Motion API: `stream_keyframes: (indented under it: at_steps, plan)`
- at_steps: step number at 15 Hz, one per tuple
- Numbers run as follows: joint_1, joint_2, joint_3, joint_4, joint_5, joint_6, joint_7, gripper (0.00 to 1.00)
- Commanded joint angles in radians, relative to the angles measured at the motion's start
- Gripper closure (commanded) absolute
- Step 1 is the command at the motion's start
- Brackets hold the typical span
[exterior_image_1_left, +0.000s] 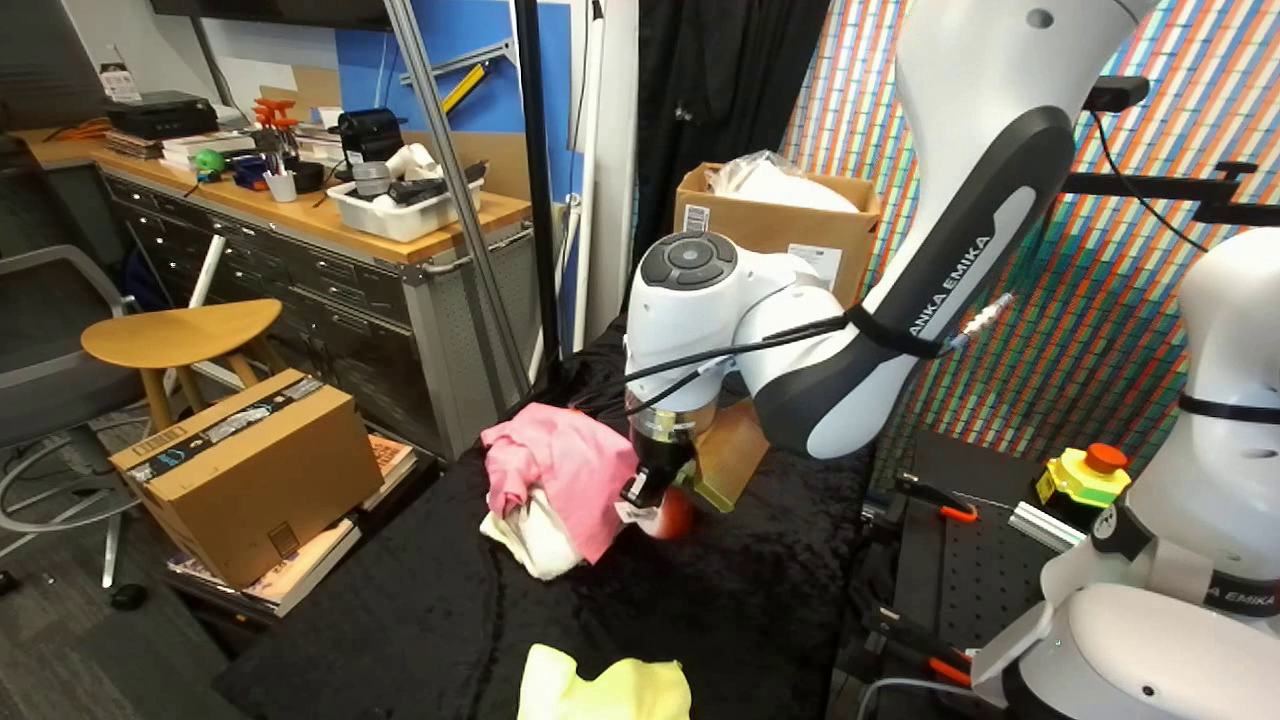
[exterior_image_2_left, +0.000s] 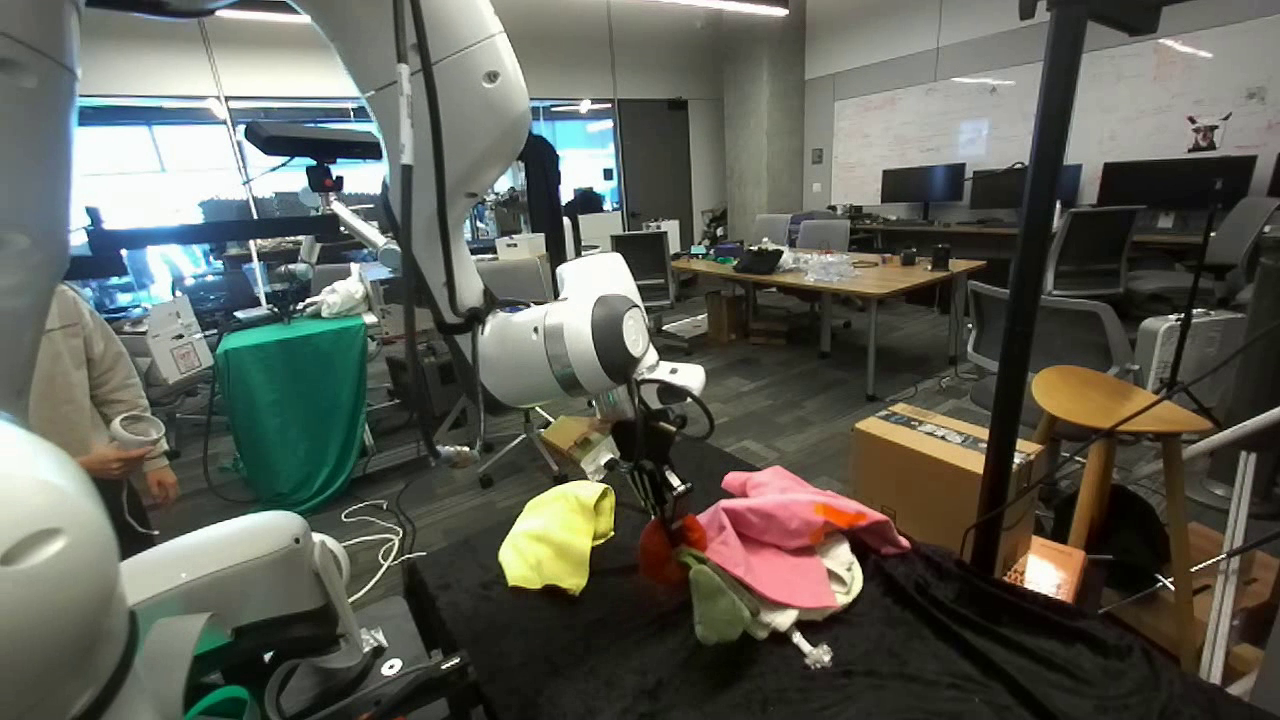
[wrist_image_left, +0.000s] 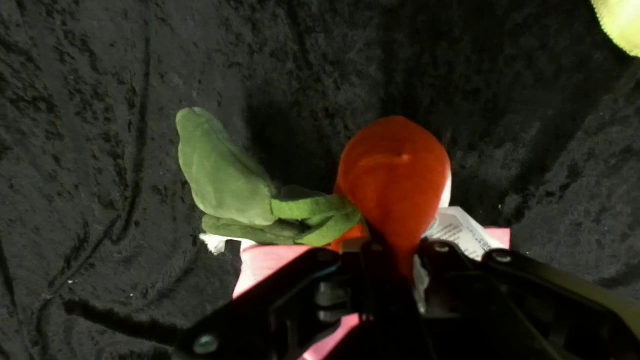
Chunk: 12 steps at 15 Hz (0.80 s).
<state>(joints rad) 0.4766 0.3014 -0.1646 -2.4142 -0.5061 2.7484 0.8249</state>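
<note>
My gripper is shut on a red plush toy, gripping its narrow end. The toy has a white printed tag, and green leaf-like parts that appear joined to it. The gripper also shows in both exterior views, low over the black cloth and beside a pink cloth. The toy shows red below the fingers in both exterior views. The pink cloth lies over a white cloth. Whether the toy touches the table is unclear.
A yellow cloth lies on the black-covered table, also in view at the wrist camera's top corner. A cardboard box stands behind the arm. A black post rises by the table. A second white arm stands nearby.
</note>
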Motion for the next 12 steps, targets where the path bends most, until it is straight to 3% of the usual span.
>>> stream_keyframes:
  at_steps: [1,12]
  plan:
    - [0.008,0.075,0.006,0.101,-0.053,-0.062,0.138,0.91]
    - [-0.023,0.300,0.002,0.304,0.014,-0.204,0.323,0.91]
